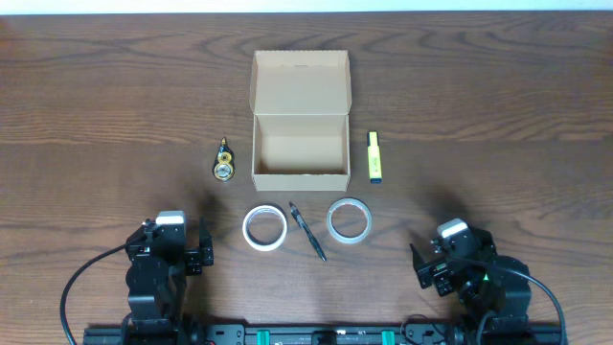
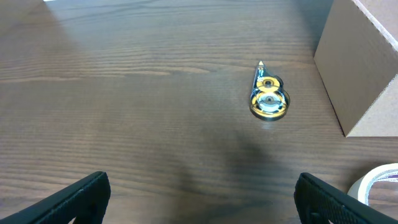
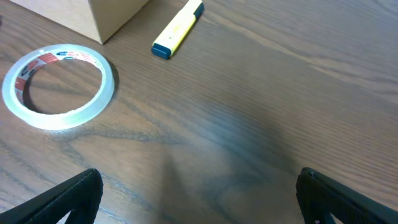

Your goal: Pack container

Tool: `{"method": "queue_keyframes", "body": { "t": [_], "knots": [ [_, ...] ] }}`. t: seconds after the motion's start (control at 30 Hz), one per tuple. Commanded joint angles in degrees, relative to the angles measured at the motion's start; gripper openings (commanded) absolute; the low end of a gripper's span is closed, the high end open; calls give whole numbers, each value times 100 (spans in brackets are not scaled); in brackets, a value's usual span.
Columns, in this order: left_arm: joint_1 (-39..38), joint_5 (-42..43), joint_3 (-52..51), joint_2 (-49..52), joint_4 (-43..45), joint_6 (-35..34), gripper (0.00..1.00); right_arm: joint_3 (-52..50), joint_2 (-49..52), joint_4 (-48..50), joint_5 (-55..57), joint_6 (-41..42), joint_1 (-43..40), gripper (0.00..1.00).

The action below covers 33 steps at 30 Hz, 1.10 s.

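The tan cardboard container (image 1: 300, 144) stands open at the table's middle, its flap lid (image 1: 301, 81) folded back and its inside bare. Left of it lies a small yellow correction-tape dispenser (image 1: 223, 160) (image 2: 268, 98). A yellow highlighter (image 1: 375, 156) (image 3: 178, 29) lies to its right. In front of it are two clear tape rolls (image 1: 263, 228) (image 1: 349, 220) (image 3: 59, 85) with a black pen (image 1: 308, 230) between them. My left gripper (image 1: 199, 245) (image 2: 199, 202) and right gripper (image 1: 421, 265) (image 3: 199, 199) rest at the near edge, both open and holding nothing.
The dark wood table (image 1: 115, 115) stretches bare to the left and right of the objects. The container's corner (image 2: 364, 62) shows at the right of the left wrist view and at the top left (image 3: 106, 15) of the right wrist view.
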Motion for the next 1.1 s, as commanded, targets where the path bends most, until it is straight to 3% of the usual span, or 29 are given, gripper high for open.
{"method": "queue_keyframes", "body": {
  "t": [0.0,0.27,0.53,0.83,1.07],
  "knots": [
    [-22,-103,-72,-37,-11,39,95,-55,-31,2,70,-85,46,99],
    [-22,-105,-72,-37,-11,39,95,704,1049,63,-17,649,48,99],
    [-22,-105,-72,-37,-11,39,95,2736,3832,-11,-323,927,48,99],
    [-22,-105,-72,-37,-11,39,95,5462,6345,-964,-313,1471,48,99],
    [-22,-105,-72,-37,-13,39,95,6253,7759,-817,149,2415,343,99]
  ]
}}
